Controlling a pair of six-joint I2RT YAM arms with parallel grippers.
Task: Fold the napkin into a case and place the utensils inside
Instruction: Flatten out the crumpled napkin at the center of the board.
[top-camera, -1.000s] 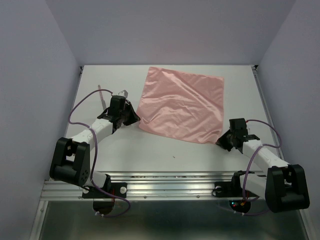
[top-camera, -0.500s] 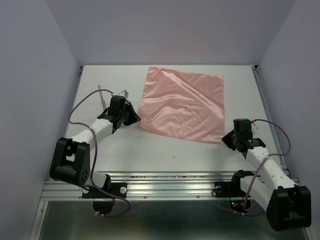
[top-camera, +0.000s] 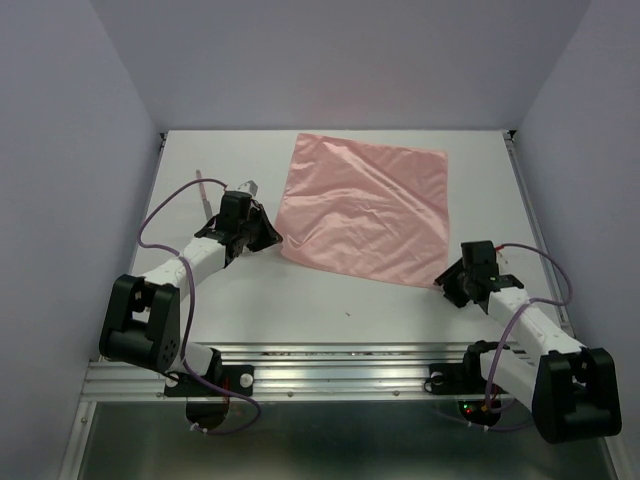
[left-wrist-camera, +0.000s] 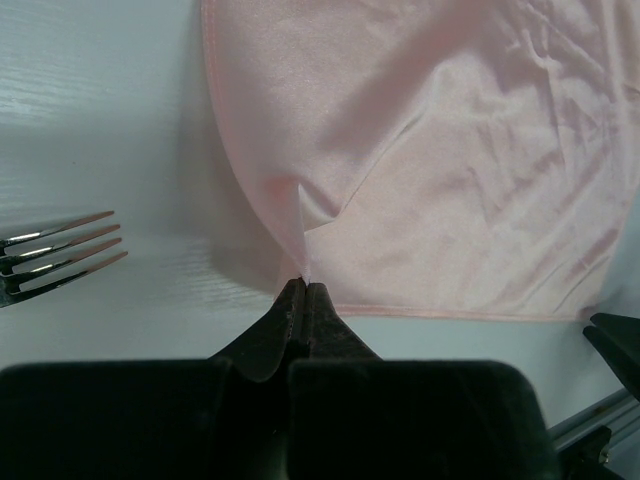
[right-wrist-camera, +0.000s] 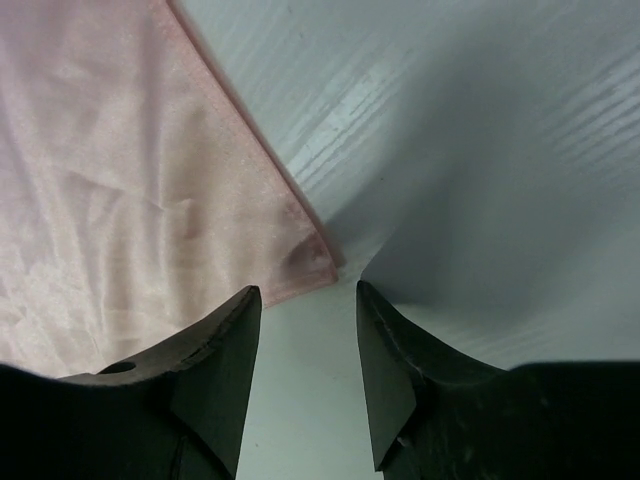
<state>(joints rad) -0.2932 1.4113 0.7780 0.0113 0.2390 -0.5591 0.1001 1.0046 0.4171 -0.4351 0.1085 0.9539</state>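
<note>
The salmon-pink napkin (top-camera: 365, 215) lies spread as a flat square on the white table (top-camera: 330, 300); no case is in view. My left gripper (top-camera: 268, 238) is shut on the napkin's near left corner, and the cloth (left-wrist-camera: 430, 150) rises in a small peak at its tips (left-wrist-camera: 303, 285). My right gripper (top-camera: 447, 283) stands open just short of the near right corner. That corner (right-wrist-camera: 318, 255) rests on the table ahead of the gap between my jaws (right-wrist-camera: 308, 292). The utensils (top-camera: 207, 192) lie left of the left gripper, with fork tines (left-wrist-camera: 60, 250) showing.
Pale walls close in the table on the left, right and back. A metal rail (top-camera: 330, 365) with both arm bases runs along the near edge. Purple cables (top-camera: 160, 210) loop beside each arm.
The right gripper's jaws have opened. Its arm swung a little to the right and came back to the napkin's near right corner. The left arm has not moved.
</note>
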